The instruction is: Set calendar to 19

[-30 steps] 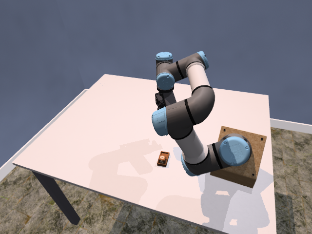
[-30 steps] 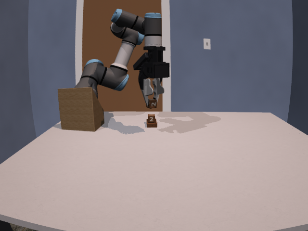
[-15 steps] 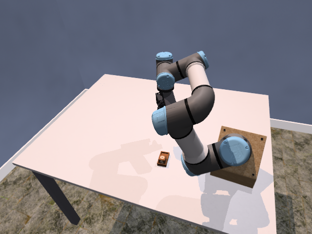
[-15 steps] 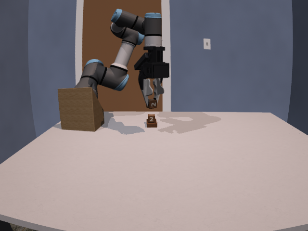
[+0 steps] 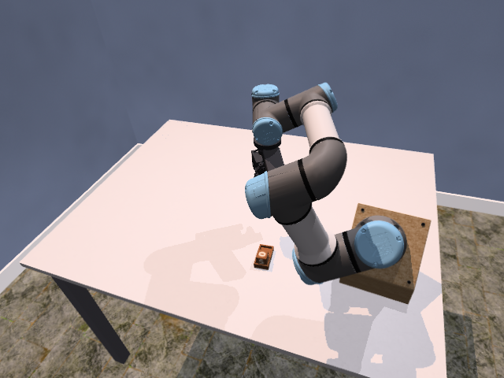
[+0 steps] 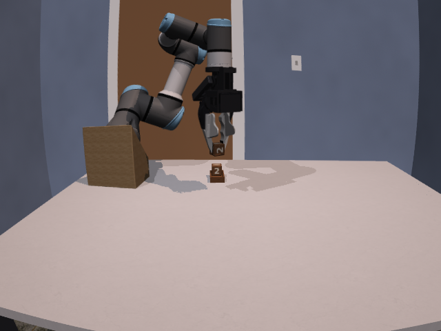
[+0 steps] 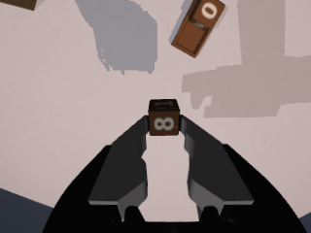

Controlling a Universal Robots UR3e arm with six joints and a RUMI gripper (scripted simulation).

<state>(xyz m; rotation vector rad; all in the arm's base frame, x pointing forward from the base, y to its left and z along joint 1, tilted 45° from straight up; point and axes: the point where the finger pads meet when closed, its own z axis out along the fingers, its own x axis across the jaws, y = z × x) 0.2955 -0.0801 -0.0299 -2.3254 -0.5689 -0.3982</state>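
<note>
Two brown number cubes, one in the gripper, one in the tray.

The gripper point(image 6: 218, 145) point(image 7: 163, 116) pinches the raised cube point(image 6: 218, 149) point(image 7: 163, 124), marked with a pale 8 and a sideways 2; the other cube point(image 5: 261, 255) point(image 6: 216, 169) point(image 7: 209, 11), 0 on top, sits in the tray point(image 5: 262, 266) point(image 6: 217, 178) point(image 7: 189, 41).

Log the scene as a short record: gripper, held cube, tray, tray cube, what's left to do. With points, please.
gripper: point(image 6: 218, 145) point(image 7: 164, 123) shut on a cube above the table
held cube: point(image 6: 218, 149) point(image 7: 164, 123) 8 faces the wrist camera; a 2 lies sideways in the exterior view
tray: point(image 5: 261, 267) point(image 6: 216, 178) point(image 7: 190, 41) on the table, one half unfilled
tray cube: point(image 5: 262, 256) point(image 6: 216, 169) point(image 7: 209, 11) in the other half, 0 on top, 2 toward the exterior camera
month's name: cannot be made out
left to do: held cube into the tray; 19 facing the month side not confirmed
</note>
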